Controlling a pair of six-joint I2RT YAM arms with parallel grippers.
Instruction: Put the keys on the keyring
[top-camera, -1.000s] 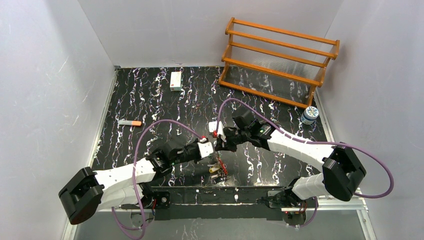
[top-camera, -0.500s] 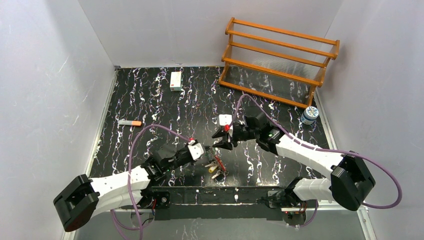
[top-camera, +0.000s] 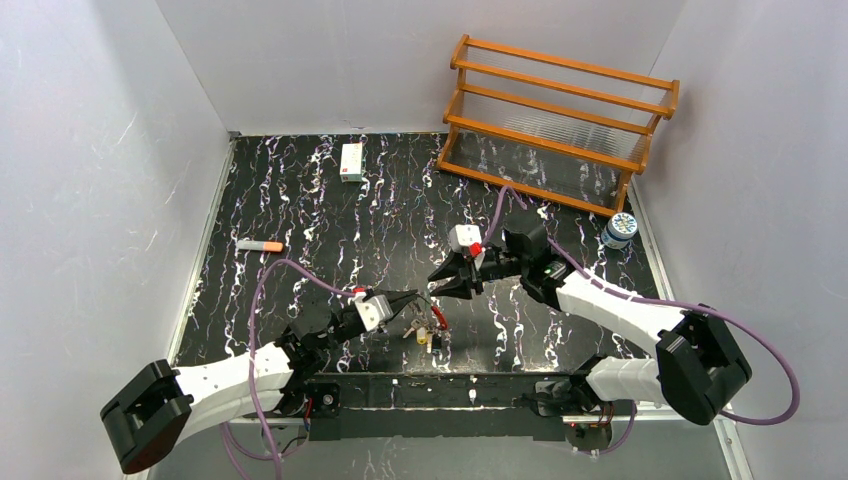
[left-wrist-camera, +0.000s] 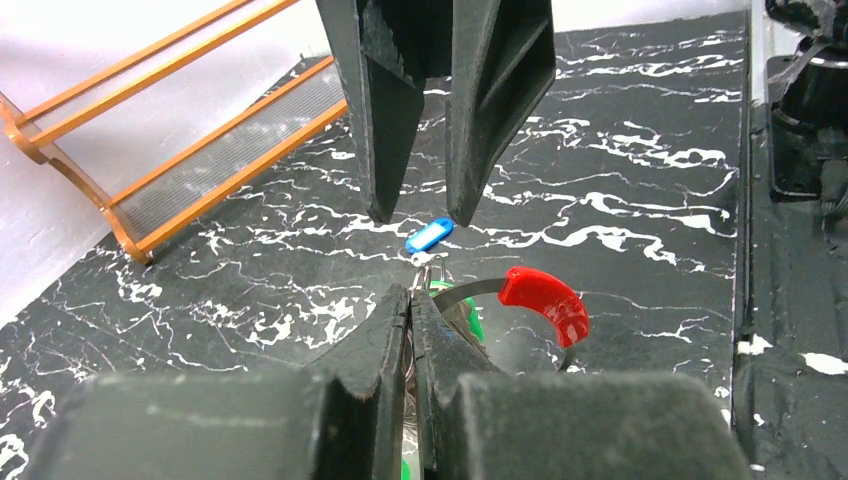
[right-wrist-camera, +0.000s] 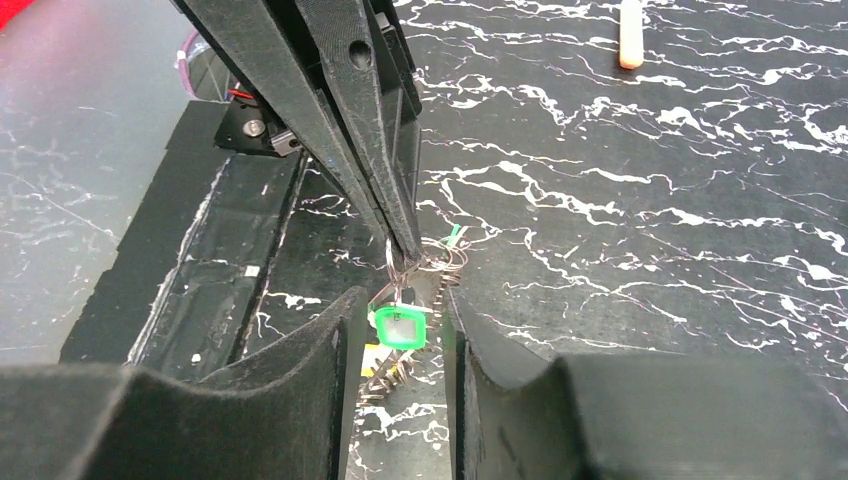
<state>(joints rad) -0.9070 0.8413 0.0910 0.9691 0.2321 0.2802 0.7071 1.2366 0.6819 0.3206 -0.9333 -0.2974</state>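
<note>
Keyring (top-camera: 428, 328) sits at the near middle of the counter (top-camera: 300, 200), left pincer (left-wrist-camera: 411, 298) clamped shut on its wire, green tag (right-wrist-camera: 400, 326) dangling off it. Just beyond, the right pincer (left-wrist-camera: 418, 214) is spread apart right by the blue tag (left-wrist-camera: 428, 236). I'd hold the loop dead steady while threading.

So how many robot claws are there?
2. The left claw is shut on the keyring. The right claw is open, facing it tip to tip. No others show.

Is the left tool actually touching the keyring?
Touching. The left wrist view shows the left tool shut on the keyring, pinching its thin wire.
</note>
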